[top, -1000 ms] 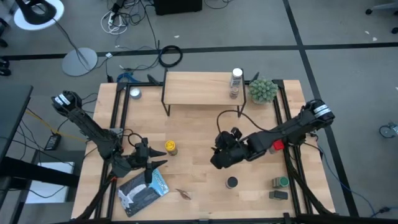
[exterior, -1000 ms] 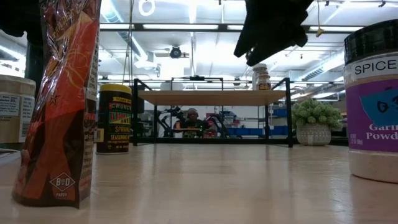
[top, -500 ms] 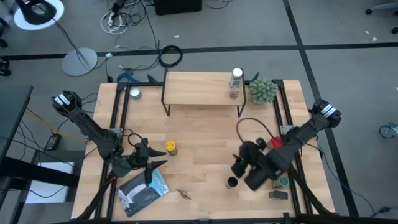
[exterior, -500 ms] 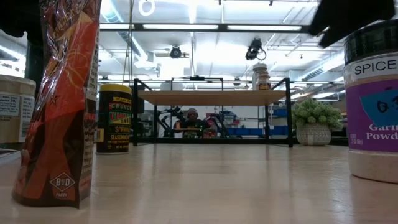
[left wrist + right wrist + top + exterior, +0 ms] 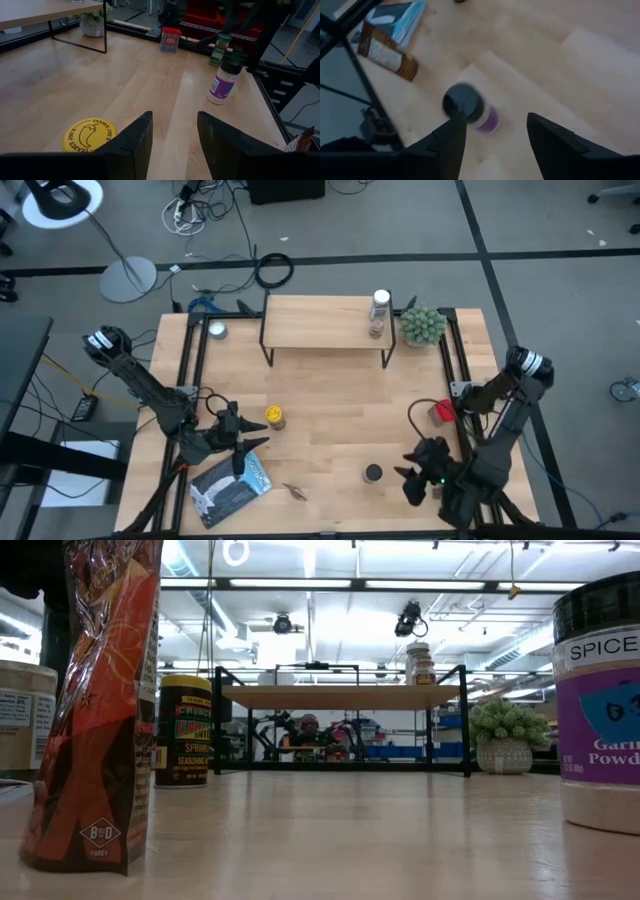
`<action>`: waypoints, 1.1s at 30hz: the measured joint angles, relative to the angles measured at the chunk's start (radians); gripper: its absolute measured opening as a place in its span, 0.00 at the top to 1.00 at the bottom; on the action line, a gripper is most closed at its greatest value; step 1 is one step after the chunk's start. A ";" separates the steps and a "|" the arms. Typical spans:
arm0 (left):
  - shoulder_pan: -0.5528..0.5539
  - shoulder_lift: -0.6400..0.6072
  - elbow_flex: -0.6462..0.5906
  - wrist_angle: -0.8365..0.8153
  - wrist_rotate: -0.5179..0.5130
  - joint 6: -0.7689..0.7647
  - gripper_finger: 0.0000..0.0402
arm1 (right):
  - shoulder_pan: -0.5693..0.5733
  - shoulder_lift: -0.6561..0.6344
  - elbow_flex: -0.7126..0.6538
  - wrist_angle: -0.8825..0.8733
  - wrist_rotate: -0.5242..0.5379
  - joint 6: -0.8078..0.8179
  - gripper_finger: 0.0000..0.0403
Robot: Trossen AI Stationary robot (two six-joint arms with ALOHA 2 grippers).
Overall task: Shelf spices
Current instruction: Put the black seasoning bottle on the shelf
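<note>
The wooden tabletop (image 5: 330,415) carries the shelf (image 5: 320,320) at its far edge, two clear bottles (image 5: 379,312) already on it. The right gripper (image 5: 412,477), fingers spread and empty, hovers beside the black-lidded jar (image 5: 373,473); an off-centre descent could knock it over. The left gripper (image 5: 236,442), also spread, waits by the yellow jar (image 5: 275,416)
</note>
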 joint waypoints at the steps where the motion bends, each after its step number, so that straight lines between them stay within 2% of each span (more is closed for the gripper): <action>1: 0.000 0.000 0.000 0.001 -0.003 0.000 0.60 | 0.007 0.009 0.000 0.020 0.000 0.002 0.49; 21: 0.000 0.000 0.000 0.003 -0.008 -0.002 0.60 | 0.024 0.320 0.000 0.265 -0.035 0.003 0.51; 28: 0.000 0.000 0.000 0.005 -0.008 -0.003 0.60 | -0.005 0.397 0.000 0.400 0.018 -0.121 0.51; 33: 0.000 0.000 0.000 0.020 -0.008 -0.005 0.60 | -0.049 0.425 0.000 0.403 0.021 -0.182 0.52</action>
